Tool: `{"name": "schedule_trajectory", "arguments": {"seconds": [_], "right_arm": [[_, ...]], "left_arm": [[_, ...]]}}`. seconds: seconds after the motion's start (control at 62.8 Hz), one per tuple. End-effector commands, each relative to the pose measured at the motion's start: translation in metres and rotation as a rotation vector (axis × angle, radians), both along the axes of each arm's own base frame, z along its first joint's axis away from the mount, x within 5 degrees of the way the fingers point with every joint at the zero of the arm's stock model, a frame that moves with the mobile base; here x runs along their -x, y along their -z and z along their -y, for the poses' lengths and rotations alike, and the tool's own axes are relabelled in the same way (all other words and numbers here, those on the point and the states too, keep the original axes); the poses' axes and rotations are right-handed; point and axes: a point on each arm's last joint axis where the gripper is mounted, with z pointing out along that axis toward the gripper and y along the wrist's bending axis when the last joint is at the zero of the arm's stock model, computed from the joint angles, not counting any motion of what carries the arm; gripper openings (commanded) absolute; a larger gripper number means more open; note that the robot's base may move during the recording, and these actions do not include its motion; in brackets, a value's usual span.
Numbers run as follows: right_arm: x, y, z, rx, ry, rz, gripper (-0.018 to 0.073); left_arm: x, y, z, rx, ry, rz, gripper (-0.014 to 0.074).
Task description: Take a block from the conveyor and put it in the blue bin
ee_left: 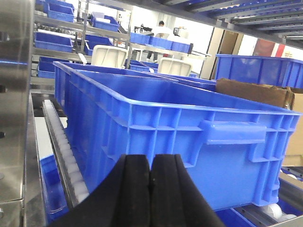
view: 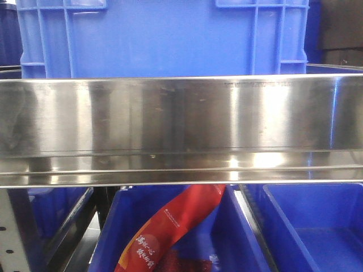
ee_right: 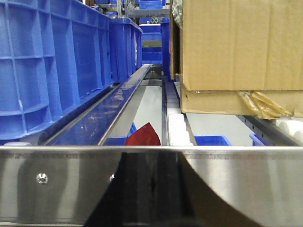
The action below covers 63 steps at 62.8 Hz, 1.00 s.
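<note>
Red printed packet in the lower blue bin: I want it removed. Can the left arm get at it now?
Probably not: the shut left claw faces the large blue plastic crate, and the broad stainless steel rail lies above the packet.

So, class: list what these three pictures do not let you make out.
Block: in no view.
Red packet: front view, top hidden behind the steel rail, bottom cut by the edge.
Right gripper: right wrist view, only a dark blur against the steel panel; open or shut unclear.
</note>
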Motion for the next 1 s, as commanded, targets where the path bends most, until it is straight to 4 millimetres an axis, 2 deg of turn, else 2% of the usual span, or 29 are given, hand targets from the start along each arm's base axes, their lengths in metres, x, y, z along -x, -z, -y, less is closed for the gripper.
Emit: {"name": "schedule_trajectory", "arguments": {"seconds": [0.0,0.987], "right_arm": [[0.0002,-0.0023,0.0004,0.001,0.005,0.026,-0.0167],[0.0003,-0.0042,0.0004,-0.001,0.006,0.047,-0.0167]], "left_arm": [[0.0004,-0.0016,-0.0009,0.018,-0.008,0.009,-0.0111],[0.0004,-0.0018,-0.0011,0.019,-0.009,0.01,-0.0111]]}}
